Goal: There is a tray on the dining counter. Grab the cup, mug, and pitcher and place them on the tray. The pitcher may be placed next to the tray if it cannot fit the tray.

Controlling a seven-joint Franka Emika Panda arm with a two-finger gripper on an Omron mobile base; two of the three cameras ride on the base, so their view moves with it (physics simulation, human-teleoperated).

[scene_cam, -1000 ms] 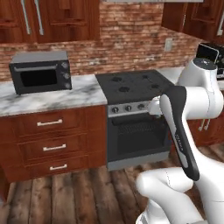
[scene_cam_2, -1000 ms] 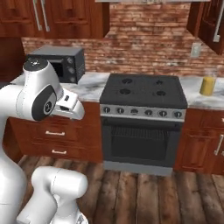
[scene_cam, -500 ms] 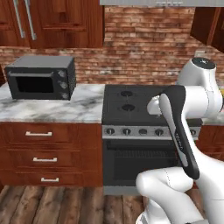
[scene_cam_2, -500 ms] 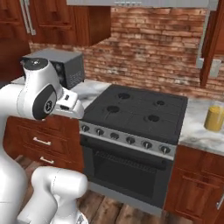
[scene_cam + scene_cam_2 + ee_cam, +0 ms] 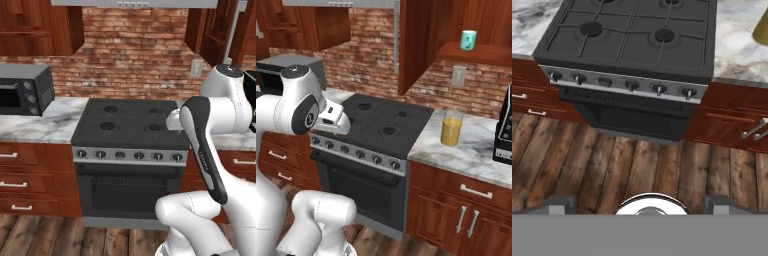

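Approaching the pitcher [image 5: 451, 129] at centre right, mug [image 5: 468, 40] shelved upper right; next: reach in; pincer state unclear

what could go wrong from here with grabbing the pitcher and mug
The pitcher holds orange liquid and stands about mid-depth on the worktop, beside the stove; a tilted grasp or a nudge may spill it or tip it over. The mug sits high on the bottom shelf of an open wall cabinet, so reaching it could be awkward and the arm might strike the shelf. A dark appliance close by narrows the approach.
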